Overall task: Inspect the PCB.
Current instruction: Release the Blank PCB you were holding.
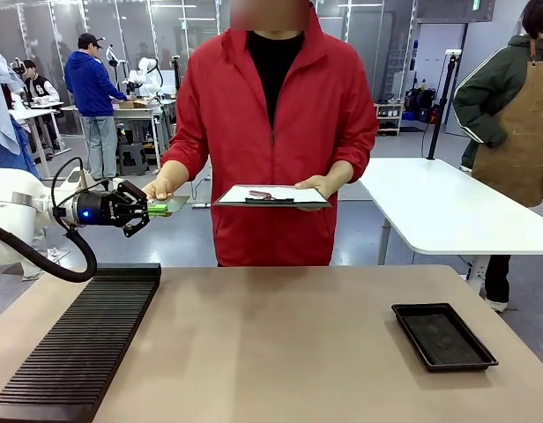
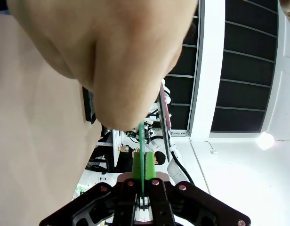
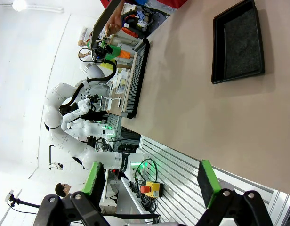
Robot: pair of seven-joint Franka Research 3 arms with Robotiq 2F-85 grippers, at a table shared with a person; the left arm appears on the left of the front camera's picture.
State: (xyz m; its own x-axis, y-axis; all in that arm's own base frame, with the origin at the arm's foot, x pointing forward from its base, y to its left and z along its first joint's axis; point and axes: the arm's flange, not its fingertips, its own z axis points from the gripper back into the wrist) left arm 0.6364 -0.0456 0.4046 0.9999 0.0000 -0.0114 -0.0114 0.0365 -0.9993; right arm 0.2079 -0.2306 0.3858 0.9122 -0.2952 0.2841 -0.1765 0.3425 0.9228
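Front view: left end effector (image 1: pixel 151 210) clamps the green board (image 1: pixel 172 204), person's hand (image 1: pixel 159 188) on it too (handover); release likely next.

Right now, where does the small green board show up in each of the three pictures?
Front view: the PCB is at middle left, in the air between the left gripper and the person's hand.
Left wrist view: the PCB is at bottom centre, edge-on, a thin green line rising to the hand.
Right wrist view: the PCB is far off at upper left, tiny and hard to make out.
Shared landmark: the left gripper clamped on it.
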